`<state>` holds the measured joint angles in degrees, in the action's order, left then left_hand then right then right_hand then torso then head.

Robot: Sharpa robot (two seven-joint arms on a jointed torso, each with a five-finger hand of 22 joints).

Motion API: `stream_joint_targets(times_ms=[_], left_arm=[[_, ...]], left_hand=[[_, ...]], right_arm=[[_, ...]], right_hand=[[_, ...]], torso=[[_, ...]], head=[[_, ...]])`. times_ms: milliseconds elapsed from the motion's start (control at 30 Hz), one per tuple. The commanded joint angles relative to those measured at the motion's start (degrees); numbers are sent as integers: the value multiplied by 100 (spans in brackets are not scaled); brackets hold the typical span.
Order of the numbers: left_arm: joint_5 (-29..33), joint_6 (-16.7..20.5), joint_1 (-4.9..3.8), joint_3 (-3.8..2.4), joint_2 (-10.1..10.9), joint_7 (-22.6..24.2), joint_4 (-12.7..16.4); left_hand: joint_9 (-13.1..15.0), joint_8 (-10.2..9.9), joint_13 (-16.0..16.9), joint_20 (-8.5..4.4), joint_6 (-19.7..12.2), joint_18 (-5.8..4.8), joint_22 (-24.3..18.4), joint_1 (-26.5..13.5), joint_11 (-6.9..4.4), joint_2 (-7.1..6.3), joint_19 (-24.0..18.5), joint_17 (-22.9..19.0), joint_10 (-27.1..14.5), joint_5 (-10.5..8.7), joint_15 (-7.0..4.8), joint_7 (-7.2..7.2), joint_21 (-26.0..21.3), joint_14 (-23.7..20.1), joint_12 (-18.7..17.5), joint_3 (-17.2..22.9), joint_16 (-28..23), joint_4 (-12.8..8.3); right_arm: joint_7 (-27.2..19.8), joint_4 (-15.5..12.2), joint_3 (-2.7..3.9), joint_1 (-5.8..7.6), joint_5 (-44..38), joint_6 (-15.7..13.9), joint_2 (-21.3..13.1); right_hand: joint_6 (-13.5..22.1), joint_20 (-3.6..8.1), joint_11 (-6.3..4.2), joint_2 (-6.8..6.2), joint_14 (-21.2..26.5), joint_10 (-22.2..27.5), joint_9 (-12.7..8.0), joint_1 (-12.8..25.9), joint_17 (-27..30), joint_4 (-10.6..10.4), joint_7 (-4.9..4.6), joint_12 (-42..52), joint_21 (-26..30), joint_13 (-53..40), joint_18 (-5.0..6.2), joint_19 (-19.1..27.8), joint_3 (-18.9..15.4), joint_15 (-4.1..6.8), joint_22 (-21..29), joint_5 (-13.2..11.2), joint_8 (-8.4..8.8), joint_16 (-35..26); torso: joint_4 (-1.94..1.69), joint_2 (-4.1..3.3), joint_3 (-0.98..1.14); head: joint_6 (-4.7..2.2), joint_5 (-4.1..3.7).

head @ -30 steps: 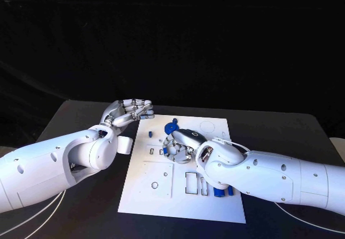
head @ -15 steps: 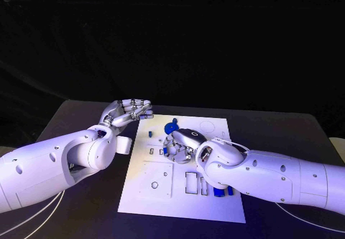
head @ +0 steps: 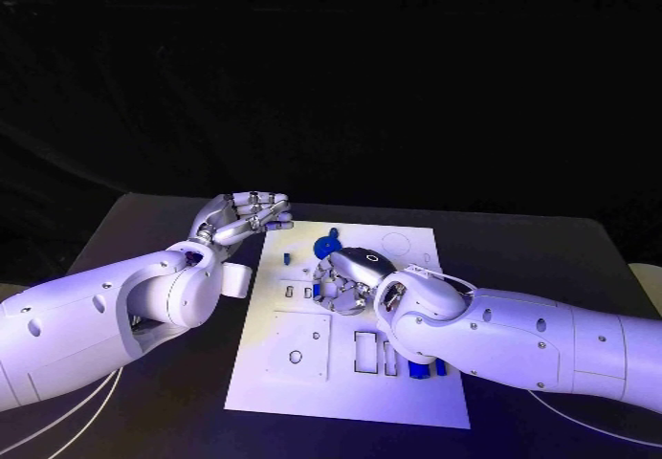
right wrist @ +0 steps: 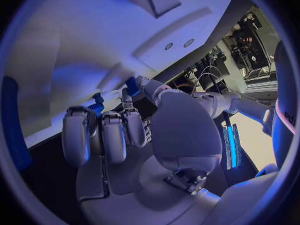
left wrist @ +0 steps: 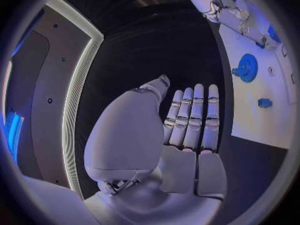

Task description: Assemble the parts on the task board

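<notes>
The white task board (head: 297,382) lies in the middle of the table. My right hand (head: 345,279) hovers over the board's middle with its fingers curled. In the right wrist view its thumb and a finger (right wrist: 132,119) pinch a small blue part (right wrist: 131,85), and a second blue piece (right wrist: 97,106) sits by the other fingertips. A blue gear (head: 328,244) stands on the board just beyond that hand. My left hand (head: 249,215) hovers off the board's far left corner, its straight fingers (left wrist: 194,117) holding nothing. The gear (left wrist: 247,67) and a small blue part (left wrist: 264,103) lie on the board ahead of it.
Two blue parts (head: 421,366) lie on the board's right side, partly under my right forearm. A small blue peg (head: 287,256) stands near the board's left edge. Bare black table (head: 152,402) surrounds the board.
</notes>
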<state>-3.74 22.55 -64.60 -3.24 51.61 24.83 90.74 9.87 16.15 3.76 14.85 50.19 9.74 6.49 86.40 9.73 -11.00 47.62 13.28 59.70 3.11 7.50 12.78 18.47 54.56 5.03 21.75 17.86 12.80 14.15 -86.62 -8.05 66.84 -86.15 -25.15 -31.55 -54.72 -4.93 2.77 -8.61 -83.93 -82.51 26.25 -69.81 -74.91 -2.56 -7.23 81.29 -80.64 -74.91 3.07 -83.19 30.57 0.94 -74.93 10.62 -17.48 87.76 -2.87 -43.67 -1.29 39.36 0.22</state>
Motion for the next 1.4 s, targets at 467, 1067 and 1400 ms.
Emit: stream_joint_targets(times_ms=[467, 1067, 1400], left_arm=[[11, -115, -2, -3, -10, 6, 0], [11, -124, -2, -2, -1, -17, 0], [-57, -165, -2, -2, 6, -81, -14]], left_hand=[[-9, -13, 2, 2, -10, 76, -8, -20, 33, -36, 38, 8, 24, -16, 34, 21, -36, 7, -23, 25, -25, 6], [-10, -19, 1, 4, -14, 75, -12, -31, 35, -41, 35, 10, 24, -16, 36, 23, -40, 1, -36, 31, -36, 1], [-13, -28, 0, 7, -22, 74, -19, -58, 36, -62, 28, 13, 21, -16, 41, 16, -46, -9, -53, 25, -51, 1]], right_arm=[[66, 39, -14, -21, -73, 39, 4], [-4, 41, -14, -21, -50, 33, -4], [-82, -8, -14, -22, -41, -350, -64]], right_hand=[[438, -52, 100, -147, -467, 121, -108, 152, -883, -97, -147, -129, 89, -438, -29, 10, -62, -50, -723, 44, 256, 19], [506, -118, 160, -261, -461, 162, -161, 234, -867, -159, -199, -162, 125, -402, -22, 26, -177, -112, -710, 16, 356, 12], [795, -154, 212, -474, -465, 189, -243, 436, -894, -328, -256, -177, 146, -380, -20, 31, -533, -154, -711, 12, 564, 19]], torso=[[-1, 4, 0], [1, 2, 1], [-7, 3, 6]], head=[[4, -5], [4, -5], [-8, -9]])
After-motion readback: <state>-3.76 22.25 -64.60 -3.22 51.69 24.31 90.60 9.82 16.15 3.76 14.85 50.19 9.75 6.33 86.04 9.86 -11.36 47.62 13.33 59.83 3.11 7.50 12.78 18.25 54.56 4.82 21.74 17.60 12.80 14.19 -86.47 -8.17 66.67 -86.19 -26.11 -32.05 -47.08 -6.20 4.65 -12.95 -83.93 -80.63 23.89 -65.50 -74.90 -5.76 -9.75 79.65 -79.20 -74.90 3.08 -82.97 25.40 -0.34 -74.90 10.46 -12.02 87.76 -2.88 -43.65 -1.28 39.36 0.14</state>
